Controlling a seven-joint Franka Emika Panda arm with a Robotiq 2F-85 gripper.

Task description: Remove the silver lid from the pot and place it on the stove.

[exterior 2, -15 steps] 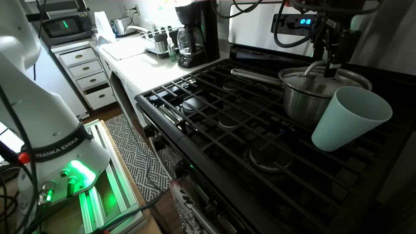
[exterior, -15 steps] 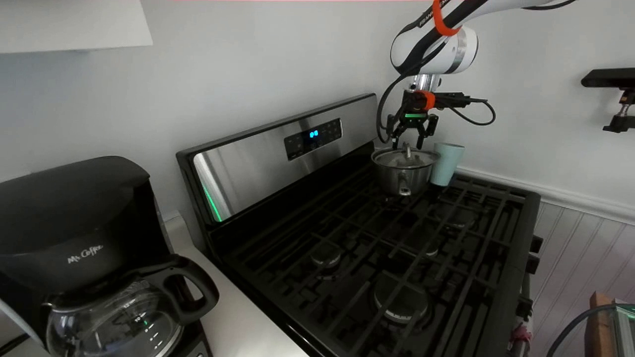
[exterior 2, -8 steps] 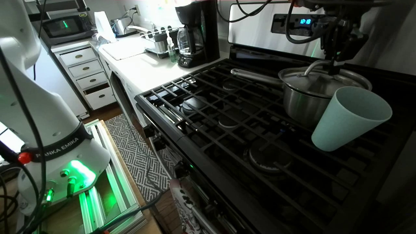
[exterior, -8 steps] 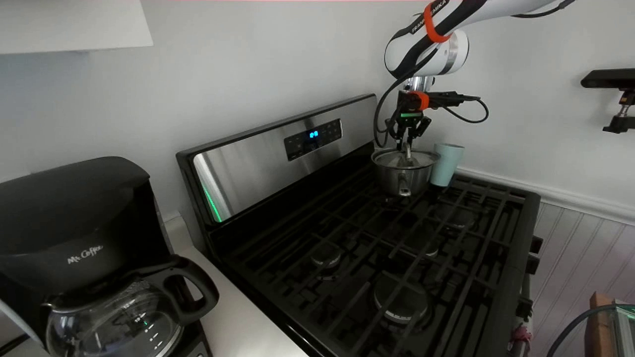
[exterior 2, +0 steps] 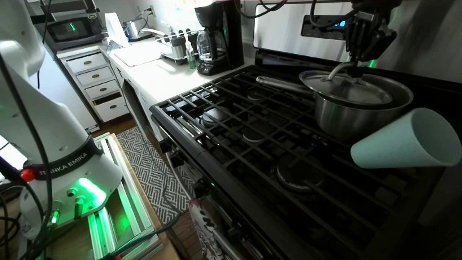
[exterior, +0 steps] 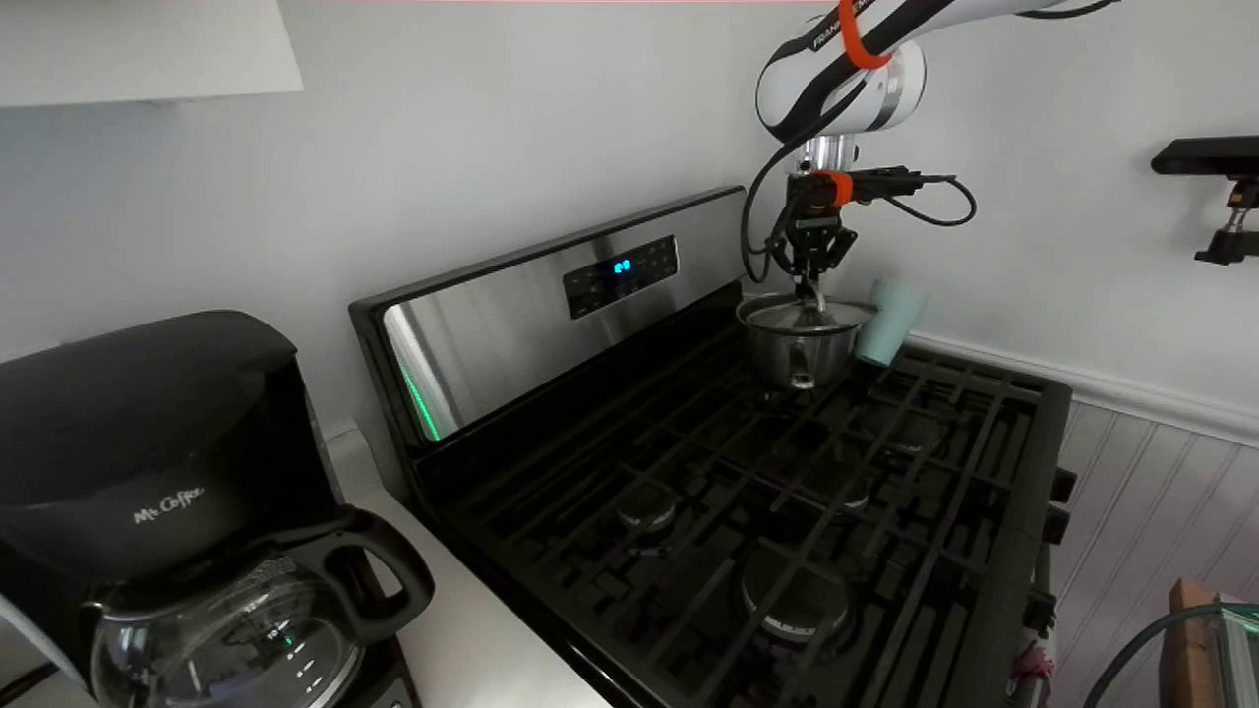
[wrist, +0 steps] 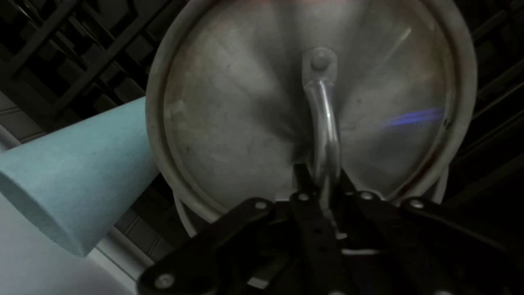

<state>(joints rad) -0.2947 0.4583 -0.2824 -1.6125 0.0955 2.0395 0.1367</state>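
The silver lid (wrist: 237, 123), with its arched metal handle (wrist: 325, 131), shows large in the wrist view. My gripper (wrist: 325, 174) is shut on that handle, one finger on each side. In an exterior view the lid (exterior 2: 361, 92) sits tilted and off-centre over the pot (exterior 2: 343, 121), leaving part of the pot's opening uncovered. Whether its edge still touches the pot's rim I cannot tell. The pot rests on the stove (exterior: 748, 536) at the rear corner, its long handle (exterior 2: 278, 83) pointing toward the coffee maker. The gripper (exterior: 809, 287) stands above the pot.
A pale teal cup (exterior 2: 400, 144) leans steeply on the grates beside the pot, close against the lid's edge in the wrist view. The stove's steel back panel (exterior: 511, 339) rises behind. A black coffee maker (exterior: 138, 413) stands on the adjoining counter.
My gripper has closed on the lid's handle. The lid has shifted off-centre and tilted. The teal cup has tipped further away from the pot.
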